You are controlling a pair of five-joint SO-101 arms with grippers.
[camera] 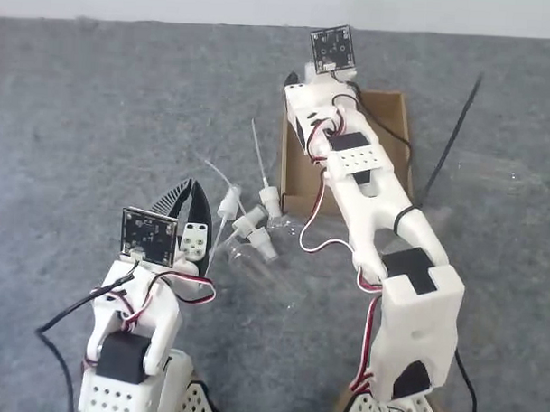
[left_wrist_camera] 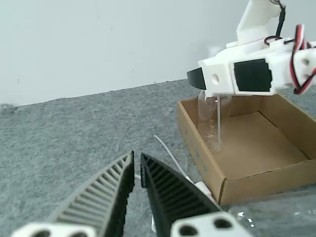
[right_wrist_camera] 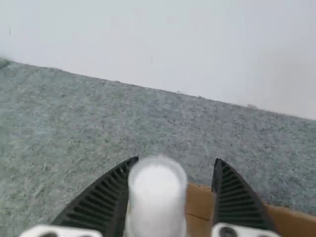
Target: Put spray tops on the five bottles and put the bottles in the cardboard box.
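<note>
My right arm (camera: 366, 191) stretches over the cardboard box (camera: 389, 115). In the left wrist view a clear bottle (left_wrist_camera: 210, 116) with a dip tube stands upright inside the box (left_wrist_camera: 256, 143), near its wall, under that arm's gripper. My right gripper (right_wrist_camera: 170, 170) is open around the bottle's white spray top (right_wrist_camera: 157, 190). The top lies against one finger, with a gap to the other. Loose spray tops (camera: 230, 204) (camera: 271, 202) (camera: 247, 227) lie on the grey carpet left of the box. My left gripper (camera: 196, 190) (left_wrist_camera: 137, 163) is shut and holds nothing, just short of them.
Clear bottles (camera: 255, 264) lie on the carpet by the loose tops, hard to make out. A black cable (camera: 454, 131) runs past the box's right side. Behind the carpet rises a pale wall (left_wrist_camera: 98, 44).
</note>
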